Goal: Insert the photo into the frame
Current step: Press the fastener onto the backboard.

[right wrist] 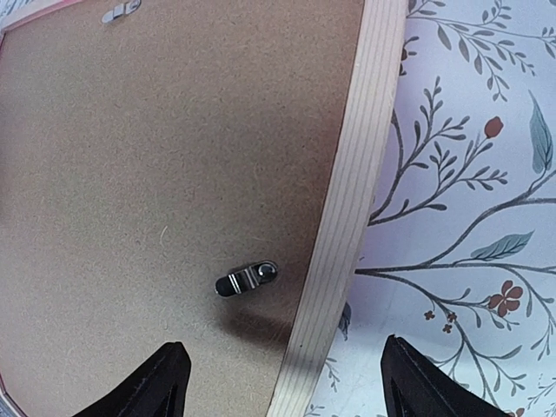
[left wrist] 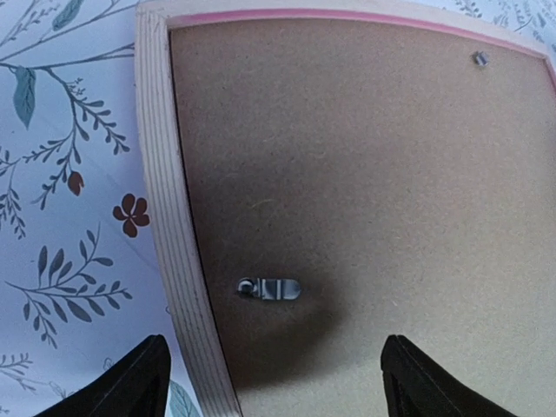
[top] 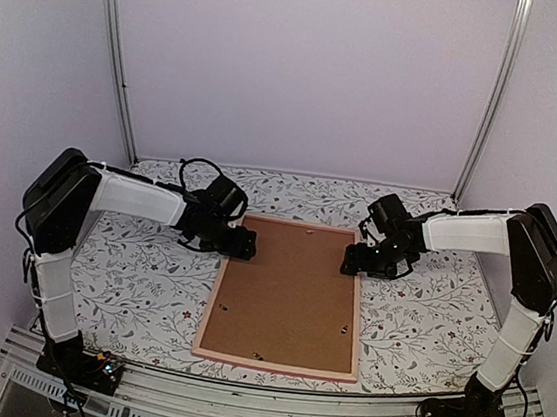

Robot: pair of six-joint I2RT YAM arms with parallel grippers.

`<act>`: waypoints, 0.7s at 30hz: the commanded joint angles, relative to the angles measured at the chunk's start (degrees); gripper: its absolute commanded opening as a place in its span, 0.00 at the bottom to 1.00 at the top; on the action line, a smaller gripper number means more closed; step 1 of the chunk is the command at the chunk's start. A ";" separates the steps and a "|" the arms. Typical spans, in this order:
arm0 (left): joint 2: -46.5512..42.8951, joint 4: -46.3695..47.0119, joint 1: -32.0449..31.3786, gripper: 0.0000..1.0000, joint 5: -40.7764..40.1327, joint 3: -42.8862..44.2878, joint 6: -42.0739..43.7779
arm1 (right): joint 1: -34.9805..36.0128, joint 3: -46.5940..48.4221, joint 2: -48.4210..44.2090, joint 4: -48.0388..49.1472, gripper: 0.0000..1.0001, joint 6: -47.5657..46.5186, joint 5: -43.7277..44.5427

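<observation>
Frame [left wrist: 165, 174] rim is showing pale layered wood, unfinished and matt, with a pink painted lip. Backing board [left wrist: 365, 174] inside the frame is looking like matt brown fibreboard, faintly fuzzy. Turn clip [left wrist: 269, 289] near the frame rim is glinting as bare metal. Table cover [left wrist: 61, 174] around the frame is reading matt with a floral print.

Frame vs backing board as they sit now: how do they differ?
The frame is a pale, pink-edged wooden rim; the backing board is plain brown. The frame surrounds; the backing board sits inside it. The backing board carries small metal clips; the frame shows none. Both are rectangular, lying flat.

Floral-print tablecloth [top: 150, 274], brown hardboard backing [top: 289, 290], small metal clips [left wrist: 269, 289], pale walls [top: 304, 71]
</observation>
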 commanded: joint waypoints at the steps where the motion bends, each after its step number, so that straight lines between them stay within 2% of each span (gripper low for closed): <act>1: 2.44 -3.99 1.52 0.88 -2.37 3.76 1.20 | -0.52 1.89 -0.53 -1.39 0.79 -1.27 1.22; 11: 8.18 -4.23 4.25 0.86 -0.75 9.15 0.01 | -0.91 3.24 -0.12 -1.86 0.80 -2.18 0.49; 21: 9.90 -4.51 4.37 0.75 -1.02 9.49 -0.45 | -0.92 2.65 -0.18 -1.83 0.80 -2.28 0.09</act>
